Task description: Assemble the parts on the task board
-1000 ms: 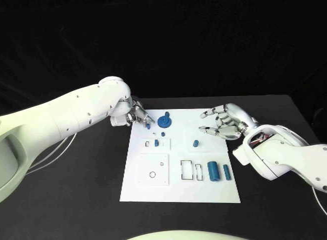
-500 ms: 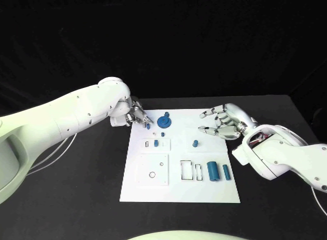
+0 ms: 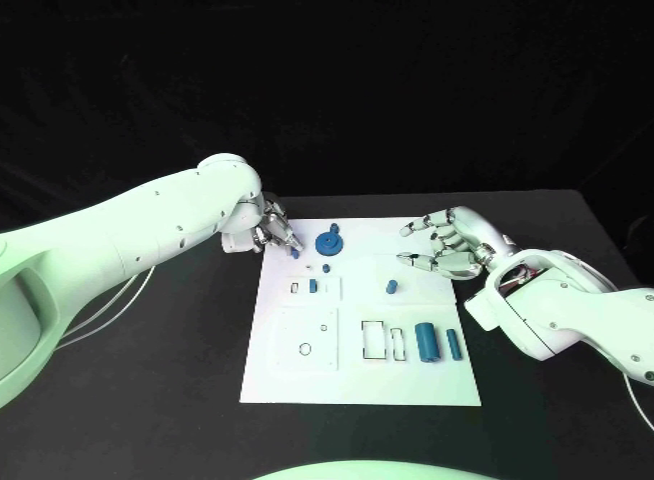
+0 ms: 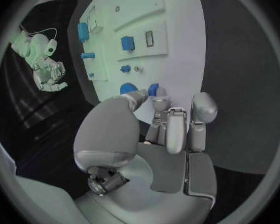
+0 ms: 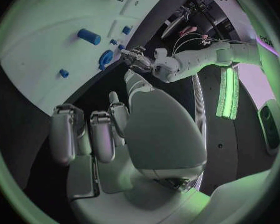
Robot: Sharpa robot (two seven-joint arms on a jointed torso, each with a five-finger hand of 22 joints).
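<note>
Left hand (image 3: 271, 230) reaches for a small blue plastic peg (image 4: 154, 89) over the white task board (image 3: 360, 380), apparently to seat it; right hand (image 3: 450, 244) hovers with fingers apart

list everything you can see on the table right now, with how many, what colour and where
Table: one, black, under everything.
Task board: one, white plate, middle of the table, with outlined recesses.
Round gear-like part: one, blue, far end of the board.
Cylinder parts: two, blue, one thicker than the other, side by side near the board's right edge.
Small parts: about four, blue, spread over the board's far half.
Small part at the left hand: one, blue, at the board's far left corner, at the fingertips.
Left hand: silver, at the board's far left corner.
Right hand: silver, fingers apart, over the board's far right edge.
</note>
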